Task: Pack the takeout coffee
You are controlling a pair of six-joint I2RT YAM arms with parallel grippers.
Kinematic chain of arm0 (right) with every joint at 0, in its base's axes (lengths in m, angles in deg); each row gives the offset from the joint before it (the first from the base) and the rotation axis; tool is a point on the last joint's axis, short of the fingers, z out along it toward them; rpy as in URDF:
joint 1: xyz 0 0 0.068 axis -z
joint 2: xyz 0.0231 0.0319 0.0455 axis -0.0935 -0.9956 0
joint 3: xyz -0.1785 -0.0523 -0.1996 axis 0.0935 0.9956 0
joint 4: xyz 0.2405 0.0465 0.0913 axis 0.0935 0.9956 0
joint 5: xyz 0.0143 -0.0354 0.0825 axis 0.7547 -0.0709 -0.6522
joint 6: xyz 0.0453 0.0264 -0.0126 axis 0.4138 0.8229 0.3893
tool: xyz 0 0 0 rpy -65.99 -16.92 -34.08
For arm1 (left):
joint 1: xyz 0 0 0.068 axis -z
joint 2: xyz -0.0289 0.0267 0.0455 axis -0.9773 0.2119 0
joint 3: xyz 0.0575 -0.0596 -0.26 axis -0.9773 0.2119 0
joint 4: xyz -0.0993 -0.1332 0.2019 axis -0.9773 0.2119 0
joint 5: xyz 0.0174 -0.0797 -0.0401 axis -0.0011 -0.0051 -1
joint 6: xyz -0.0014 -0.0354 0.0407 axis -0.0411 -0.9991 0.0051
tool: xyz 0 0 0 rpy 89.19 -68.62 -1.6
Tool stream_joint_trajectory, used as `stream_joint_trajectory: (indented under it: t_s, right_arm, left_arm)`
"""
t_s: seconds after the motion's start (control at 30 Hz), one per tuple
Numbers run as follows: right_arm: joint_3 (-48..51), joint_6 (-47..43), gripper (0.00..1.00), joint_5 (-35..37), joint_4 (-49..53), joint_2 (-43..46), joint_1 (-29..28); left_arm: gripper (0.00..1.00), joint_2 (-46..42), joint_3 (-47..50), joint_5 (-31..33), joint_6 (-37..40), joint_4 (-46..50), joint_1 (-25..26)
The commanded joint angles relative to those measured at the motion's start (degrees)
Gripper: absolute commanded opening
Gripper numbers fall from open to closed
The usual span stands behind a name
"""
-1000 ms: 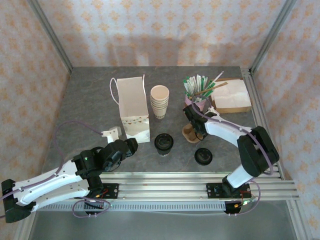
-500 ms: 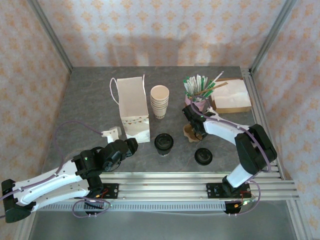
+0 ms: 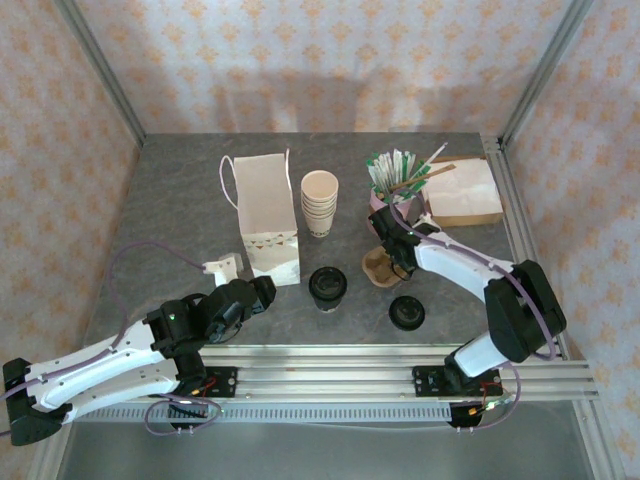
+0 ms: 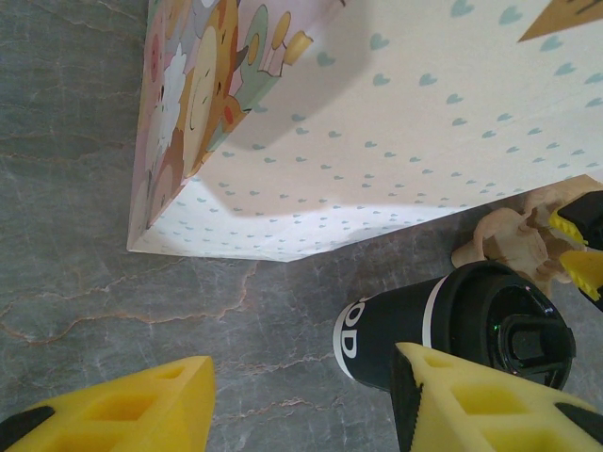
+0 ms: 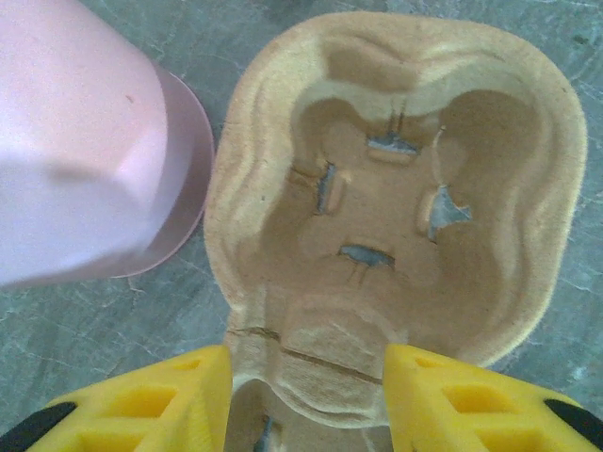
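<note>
The takeout coffee (image 3: 328, 286) is a dark cup with a black lid (image 4: 516, 331), standing on the table right of the white paper bag (image 3: 268, 222). My left gripper (image 3: 263, 291) is raised, just left of the cup and in front of the bag's base (image 4: 377, 141). It is open (image 4: 301, 400), with bare table between its yellow fingers and the cup just ahead of the right one. My right gripper (image 3: 393, 257) points down onto a brown pulp cup carrier (image 3: 377, 267). Its fingers press both sides of the carrier's narrow middle (image 5: 311, 363).
A stack of lidless tan cups (image 3: 320, 203) stands right of the bag. A pink cup (image 5: 85, 141) of stirrers and sachets (image 3: 397, 178) is close beside the carrier. A loose black lid (image 3: 406, 313) lies front right. A napkin box (image 3: 463, 192) sits at the back right.
The right arm's elbow has swung out to the right and its gripper has shifted slightly, so more of the carrier shows to its left. The left arm has not moved.
</note>
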Motion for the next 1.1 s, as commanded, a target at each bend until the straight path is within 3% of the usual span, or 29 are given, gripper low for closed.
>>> stream_joint_trajectory:
  t_s: [0.0, 1.07]
  right_arm:
    - [-2.8, 2.3, 0.46, 0.0, 5.1, -1.6, 0.2]
    - [-6.7, 4.3, 0.51, 0.2, 7.8, -7.9, 0.1]
  left_arm:
    - [0.52, -0.3, -0.9, 1.2, -0.2, 0.4, -0.4]
    - [0.52, -0.6, -0.9, 1.5, -0.3, 0.6, -0.4]
